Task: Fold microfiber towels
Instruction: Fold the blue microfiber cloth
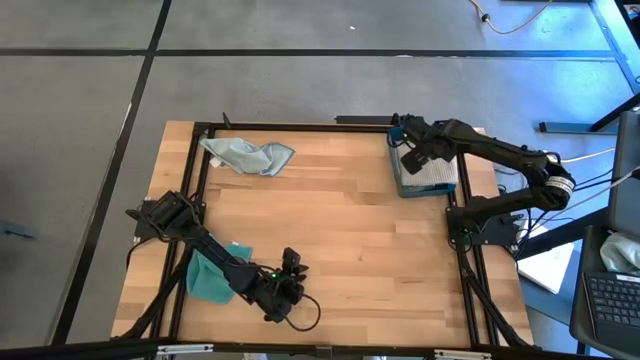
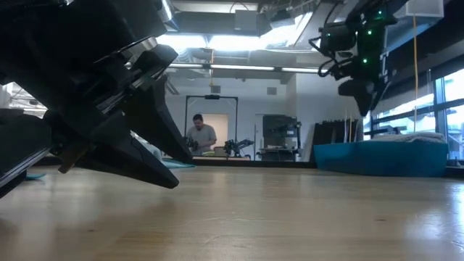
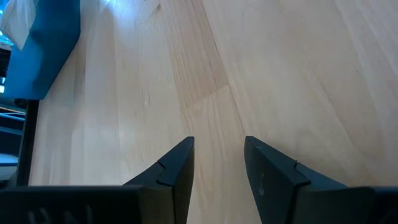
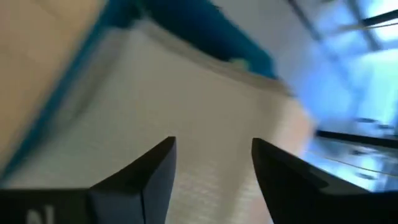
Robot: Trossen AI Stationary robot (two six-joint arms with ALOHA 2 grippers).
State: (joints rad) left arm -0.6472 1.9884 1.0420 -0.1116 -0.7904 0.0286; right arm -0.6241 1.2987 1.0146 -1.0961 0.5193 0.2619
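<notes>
**Both claws open and empty; towels in three places on the table**

Left claw [image 1: 290, 262]: located near the 6 o'clock edge of the table [image 1: 340, 230], slightly toward 7 o'clock, in the high view. The left wrist view shows its two fingers [image 3: 177, 171] parted with a clear gap over bare wood. Nothing is held between them. In the low view the same claw [image 2: 109, 123] fills the near left of the picture, hanging just above the table surface.

Right claw [image 1: 410, 150]: located at about 2 o'clock, above the blue tray [image 1: 400, 185]. The right wrist view shows its fingers [image 4: 155, 171] spread apart over a pale grey folded towel [image 4: 186, 112] lying in the tray. Nothing is gripped. That picture is blurred, so contact with the cloth cannot be judged. In the low view the claw [image 2: 362, 87] hangs clear above the tray [image 2: 380, 159].

Towels:
- A pale blue towel [image 1: 247, 155] lies crumpled at about 11 o'clock, near the far edge of the table, well apart from both claws.
- A teal towel [image 1: 208, 278] lies at about 8 o'clock, partly under the left arm [image 1: 215, 250], near the left claw but not touching its fingers.
- The folded grey towel [image 1: 432, 172] rests inside the tray, directly beneath the right claw.

Background: a person [image 2: 201, 134] stands in the room beyond the table, seen in the low view.
</notes>
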